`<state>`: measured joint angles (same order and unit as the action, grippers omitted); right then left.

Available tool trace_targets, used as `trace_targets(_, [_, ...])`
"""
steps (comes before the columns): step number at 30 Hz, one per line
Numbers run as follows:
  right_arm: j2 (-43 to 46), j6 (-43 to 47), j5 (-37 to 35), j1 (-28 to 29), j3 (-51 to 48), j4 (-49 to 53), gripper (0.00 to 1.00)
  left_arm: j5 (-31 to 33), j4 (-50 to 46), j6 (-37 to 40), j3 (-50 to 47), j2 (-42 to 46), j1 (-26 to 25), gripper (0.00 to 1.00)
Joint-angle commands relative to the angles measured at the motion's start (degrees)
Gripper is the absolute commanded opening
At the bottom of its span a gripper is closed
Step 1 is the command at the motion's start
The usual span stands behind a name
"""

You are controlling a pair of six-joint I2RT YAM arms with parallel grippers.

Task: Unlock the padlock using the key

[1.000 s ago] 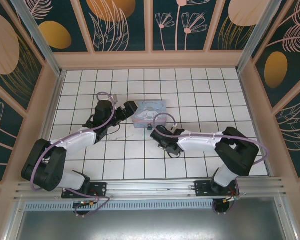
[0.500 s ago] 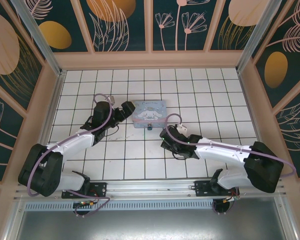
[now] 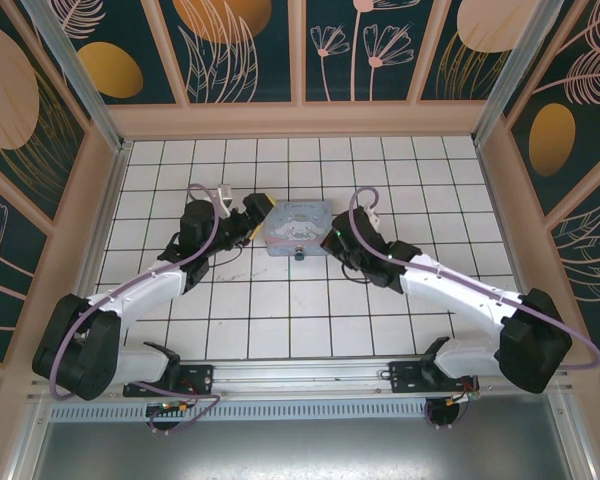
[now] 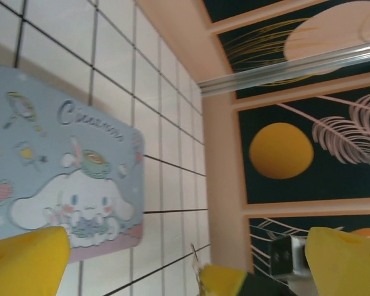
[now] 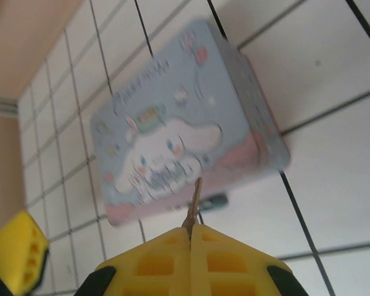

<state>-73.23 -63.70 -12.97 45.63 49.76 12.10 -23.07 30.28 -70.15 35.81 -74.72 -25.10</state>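
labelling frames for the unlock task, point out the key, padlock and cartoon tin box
key [image 5: 193, 203], right wrist view, middle of its shaft
padlock [image 5: 216, 199], right wrist view, its dark body
cartoon tin box [image 5: 172, 142], right wrist view, middle of printed lid

Top cam overhead frm near edge, looks down; both wrist cams close, share tin box [image 5: 185, 148].

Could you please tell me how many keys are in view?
1 key, pinched in the shut right end effector, tip toward the tin box. Others may be hidden.
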Motion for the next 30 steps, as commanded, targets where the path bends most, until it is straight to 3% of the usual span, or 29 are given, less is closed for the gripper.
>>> trace_targets(1, [-2.3,1.4,1.1,-2.2,3.6,-4.5,0.0,-0.9,8.2,-7.8,-1.6,1.0,-0.4,0.96])
trace_targets(14, [-13.4,1.1,2.2,-2.5,13.7,-9.1,0.0,2.9,18.5,-20.1,0.1,-5.6,-2.6,0.83])
trace_targets(30, [-14.6,0.5,3.9,-2.2,13.6,-11.5,0.0,5.7,24.7,-24.9,4.8,-15.8,-6.6,0.61])
